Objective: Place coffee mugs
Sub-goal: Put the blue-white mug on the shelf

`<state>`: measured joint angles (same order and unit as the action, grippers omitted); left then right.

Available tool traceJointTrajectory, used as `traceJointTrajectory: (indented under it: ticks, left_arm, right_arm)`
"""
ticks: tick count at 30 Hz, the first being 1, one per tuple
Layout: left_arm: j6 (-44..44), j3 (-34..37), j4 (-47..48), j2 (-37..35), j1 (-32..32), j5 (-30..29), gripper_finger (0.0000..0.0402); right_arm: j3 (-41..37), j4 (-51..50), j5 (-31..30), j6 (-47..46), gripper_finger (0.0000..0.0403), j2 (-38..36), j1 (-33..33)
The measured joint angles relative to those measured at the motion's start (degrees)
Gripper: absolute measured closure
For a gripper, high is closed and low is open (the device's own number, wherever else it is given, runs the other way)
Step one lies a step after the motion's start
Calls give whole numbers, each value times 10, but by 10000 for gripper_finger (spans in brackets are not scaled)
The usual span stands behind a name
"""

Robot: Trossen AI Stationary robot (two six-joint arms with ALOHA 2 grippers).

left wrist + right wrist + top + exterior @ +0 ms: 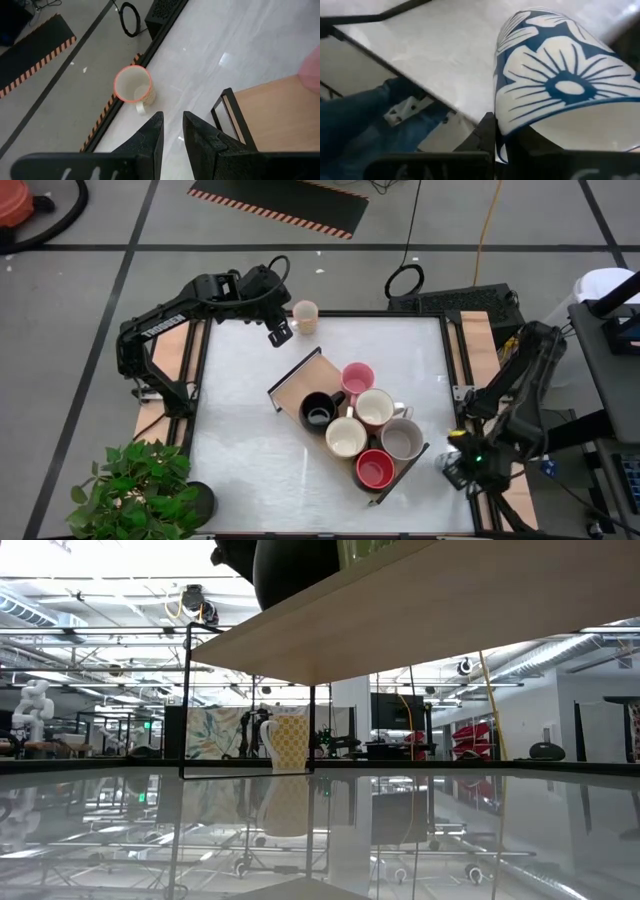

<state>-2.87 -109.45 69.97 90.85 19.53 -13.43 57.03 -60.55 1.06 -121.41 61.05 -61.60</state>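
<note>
Several coffee mugs stand on the wooden tray (300, 385) in mid-table: pink (357, 378), black (320, 412), two cream (346, 437), grey (402, 440) and red (374, 470). A cream mug (305, 315) stands upright on its base alone at the table's far edge. My left gripper (172, 132) hovers just near and left of it, fingers slightly apart and holding nothing. My right gripper (455, 465) is at the table's right edge, shut on a blue mug with white flowers (555, 75). My right gripper holds the blue flowered mug by its wall at the rim (501, 142), pinched between the two fingers. One finger (487, 132) lies against the outside; the other is hidden behind the wall. The mug is lifted clear and tilted, with the table's edge below it.
A potted plant (140, 485) stands at the table's near left corner. The tray's black wire ends (295, 370) rise above the wood. Blue denim cloth (365, 120) shows below the table's right edge. Bare tabletop (250, 450) lies left of the tray.
</note>
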Motion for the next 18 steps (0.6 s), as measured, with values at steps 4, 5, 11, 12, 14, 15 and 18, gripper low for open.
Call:
traceJointTrajectory:
  ticks: [4,5,11,12,14,15,18]
  left_arm:
    - [0,0,-2,0,0,-2,323]
    - [0,0,-3,0,0,-2,323]
    - [0,0,-33,0,0,-2,323]
    - [0,0,-40,0,0,-2,323]
    - [6,0,-50,0,0,-2,323]
    - [8,0,-54,0,0,-2,323]
    - [0,0,-57,0,0,-2,323]
  right_arm:
    - [105,-152,-7,-18,397,-1,3]
    - [130,-191,-8,-20,397,0,5]
    - [241,-297,-14,9,397,4,23]
    - [241,-293,-19,11,397,0,28]
    - [243,-295,-23,17,397,-1,37]
    - [246,-297,-26,28,397,2,42]
    - [259,-298,-51,53,397,8,63]
